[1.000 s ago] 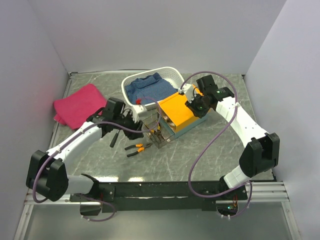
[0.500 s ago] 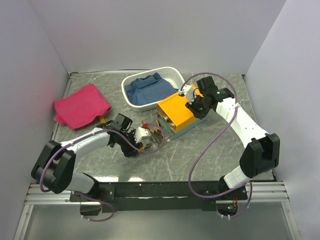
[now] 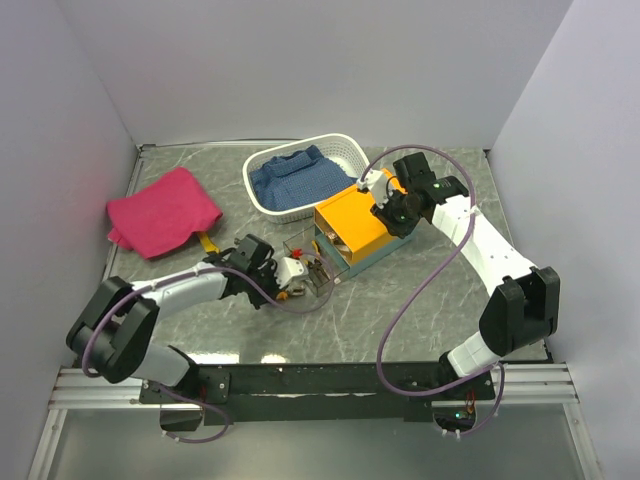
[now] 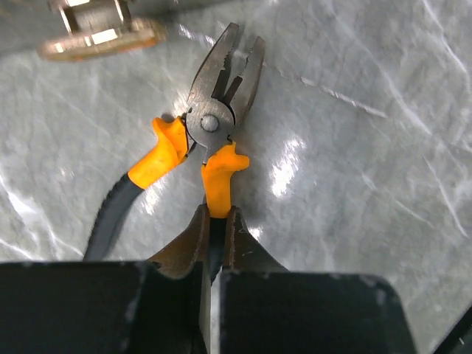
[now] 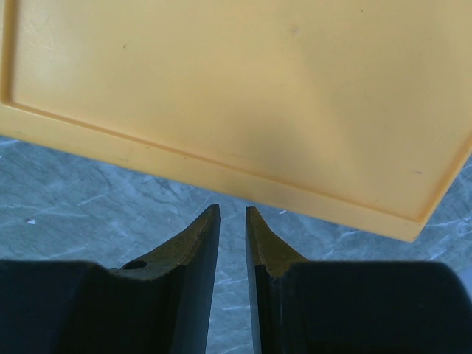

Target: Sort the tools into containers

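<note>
Pliers (image 4: 214, 122): lying on tabletop (image 4: 354, 147)
Left jaws: clamped on one pliers handle
Right jaws: slightly parted, empty, just beside box (image 5: 236, 88)

On my grey marbled counter (image 3: 420, 290), a crumpled pink cloth (image 3: 160, 212) lies left of a white plastic basket (image 3: 350, 150) holding blue cloth (image 3: 295, 178).

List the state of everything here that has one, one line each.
pliers, lying on the table, jaws slightly apart
left gripper, shut on one pliers handle
right gripper, open a crack, gripping nothing
box lid, shut
drawer, pulled out
basket, holding blue cloth
</note>
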You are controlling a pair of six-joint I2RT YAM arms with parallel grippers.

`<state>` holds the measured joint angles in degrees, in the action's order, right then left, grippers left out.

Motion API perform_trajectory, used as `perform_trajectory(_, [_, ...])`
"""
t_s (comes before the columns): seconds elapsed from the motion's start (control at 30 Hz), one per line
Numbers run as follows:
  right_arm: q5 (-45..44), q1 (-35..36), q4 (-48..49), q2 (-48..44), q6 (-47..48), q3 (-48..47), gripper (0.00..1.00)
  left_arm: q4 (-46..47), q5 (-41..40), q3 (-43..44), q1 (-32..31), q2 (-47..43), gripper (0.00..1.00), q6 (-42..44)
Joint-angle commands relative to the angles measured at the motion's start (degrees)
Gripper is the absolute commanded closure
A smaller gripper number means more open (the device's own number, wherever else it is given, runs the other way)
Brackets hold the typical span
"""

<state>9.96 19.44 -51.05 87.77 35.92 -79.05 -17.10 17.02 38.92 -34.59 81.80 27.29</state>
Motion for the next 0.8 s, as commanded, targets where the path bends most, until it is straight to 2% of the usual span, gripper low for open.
perform_trajectory(0.0, [-0.1, -0.5, 1.0, -2.0, 0.9, 0.5, 0.72, -5.5, 3.1, 1.2, 2.1, -10.0, 0.99, 0.4])
perform_trajectory(0.1, [-0.1, -0.5, 1.0, -2.2, 0.9, 0.6, 0.72, -5.8, 5.0, 1.0, 3.0, -19.8, 0.99, 2.1])
perform_trajectory(0.2, [-0.4, -0.4, 1.1, -2.0, 1.0, 0.5, 0.72, -4.4, 4.9, 1.7, 3.2, -25.2, 0.99, 2.6])
perform_trajectory(0.27, [-0.5, -0.5, 1.1, -1.7, 1.0, 0.4, 0.72, -2.3, 6.0, 3.5, 3.3, -25.7, 0.99, 2.0])
perform_trajectory(0.37, [-0.6, -0.5, 1.1, -1.4, 1.1, -0.1, 0.72, 1.9, 12.8, 5.9, 3.7, -24.2, 0.99, 1.0])
perform_trajectory(0.53, [-0.8, -0.5, 0.7, -1.2, 1.4, -0.9, 0.72, 4.4, 16.6, 8.7, 3.7, -15.7, 0.99, 9.5])
perform_trajectory(0.6, [-0.9, -0.5, 0.6, -1.5, 1.3, -0.9, 0.72, 0.9, 18.7, 12.1, 4.3, -11.8, 0.99, 17.0])
perform_trajectory(0.67, [-1.0, -0.5, 0.6, -2.0, 1.5, -0.3, 0.72, -4.1, 19.8, 16.1, 4.4, -9.5, 0.99, 20.8])
perform_trajectory(0.7, [-1.1, -0.5, 0.6, -2.2, 1.6, -0.1, 0.72, -6.9, 20.7, 17.7, 4.5, -7.0, 0.98, 26.0])
perform_trajectory(0.77, [-1.3, -0.5, 0.8, -2.7, 1.7, 0.8, 0.72, -11.5, 21.8, 22.8, 4.6, -4.5, 0.97, 29.9])
